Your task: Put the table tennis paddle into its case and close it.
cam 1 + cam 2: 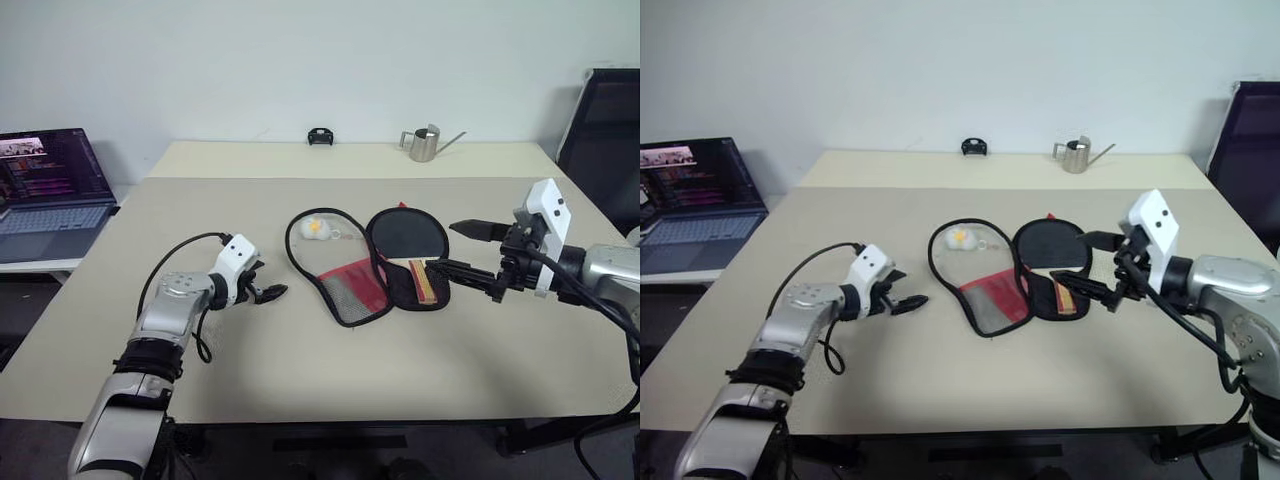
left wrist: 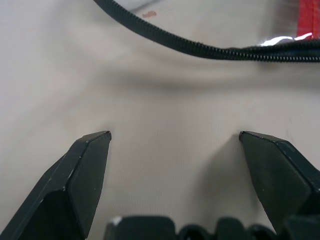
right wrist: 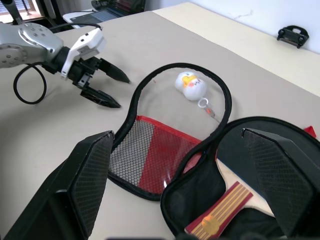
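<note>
Left eye view: the case (image 1: 345, 262) lies unzipped and spread flat mid-desk (image 1: 300, 380), the table tennis paddle (image 1: 410, 245) resting in its right half; the left gripper (image 1: 268, 292) sits low just left of the case, the right gripper (image 1: 470, 252) hovers at the paddle's right, both wide open and empty. Left wrist view: spread fingers (image 2: 82, 175) face the case's zipper edge (image 2: 210, 50). Right wrist view: fingers (image 3: 90, 175) frame the paddle's striped handle (image 3: 220, 210) and a small chick-shaped charm (image 3: 190, 85) in the other half.
</note>
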Available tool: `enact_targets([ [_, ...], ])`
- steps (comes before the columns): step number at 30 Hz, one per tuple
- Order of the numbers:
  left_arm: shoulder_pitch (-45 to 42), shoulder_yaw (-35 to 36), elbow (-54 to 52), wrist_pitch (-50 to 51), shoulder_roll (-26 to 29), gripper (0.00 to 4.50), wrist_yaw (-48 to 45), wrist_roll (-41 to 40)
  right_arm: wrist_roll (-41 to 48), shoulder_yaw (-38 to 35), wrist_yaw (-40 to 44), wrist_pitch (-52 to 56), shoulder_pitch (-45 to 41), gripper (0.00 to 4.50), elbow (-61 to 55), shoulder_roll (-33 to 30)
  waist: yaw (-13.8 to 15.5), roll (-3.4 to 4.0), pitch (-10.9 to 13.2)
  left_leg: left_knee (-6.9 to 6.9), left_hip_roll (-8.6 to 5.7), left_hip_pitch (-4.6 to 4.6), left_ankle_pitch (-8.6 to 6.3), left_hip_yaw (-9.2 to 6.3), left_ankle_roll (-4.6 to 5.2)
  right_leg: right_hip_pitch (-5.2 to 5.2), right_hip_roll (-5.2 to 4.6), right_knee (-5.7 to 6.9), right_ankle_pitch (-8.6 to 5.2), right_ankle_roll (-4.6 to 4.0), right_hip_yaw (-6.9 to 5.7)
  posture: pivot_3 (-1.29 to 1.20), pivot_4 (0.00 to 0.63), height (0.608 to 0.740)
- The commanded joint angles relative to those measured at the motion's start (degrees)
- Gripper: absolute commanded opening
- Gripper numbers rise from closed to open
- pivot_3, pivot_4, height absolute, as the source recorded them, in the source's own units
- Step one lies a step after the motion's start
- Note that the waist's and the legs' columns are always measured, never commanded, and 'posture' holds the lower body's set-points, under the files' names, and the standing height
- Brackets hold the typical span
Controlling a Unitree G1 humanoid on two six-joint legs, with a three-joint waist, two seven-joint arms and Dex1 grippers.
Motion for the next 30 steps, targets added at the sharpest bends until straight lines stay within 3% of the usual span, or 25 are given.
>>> enact_targets([
  [1,-2.78,0.12,4.78,-2.42,-2.85,4.50,2.18,0.87,0.95,-0.42,0.93,-2.27,0.35,4.48,-0.79,-1.35,0.71,-0.01,-0.01,0.01,-0.01,0.01,0.00,0.00,0.00,0.02,0.00,0.00,0.00,0.00,0.00,0.00,0.150,0.740],
  [9,-7.78,-0.28,12.21,-4.62,-8.73,4.50,1.57,1.02,1.38,-1.41,0.61,-2.93,0.54,4.48,-0.61,-2.04,2.73,-0.04,-0.04,0.12,-0.13,0.02,0.04,-0.06,0.05,0.10,-0.07,0.06,0.04,0.07,-0.10,0.00,0.150,0.740],
  [20,-14.11,-0.27,19.48,-9.99,-8.48,4.50,2.92,4.16,4.09,-3.12,-1.45,-2.36,1.95,4.48,-1.10,-2.42,1.59,-0.07,-0.03,0.05,-0.09,-0.04,0.04,-0.01,0.06,0.02,-0.06,-0.05,0.04,0.07,-0.05,0.00,0.150,0.740],
  [30,-17.52,-0.33,22.64,-12.12,-13.86,4.50,2.71,4.02,3.88,-2.36,-1.72,-3.69,1.79,4.48,-0.15,-2.54,1.47,-0.07,-0.02,0.08,-0.11,-0.06,0.04,-0.02,0.06,0.03,-0.06,-0.05,0.04,0.07,-0.08,0.00,0.150,0.740],
])
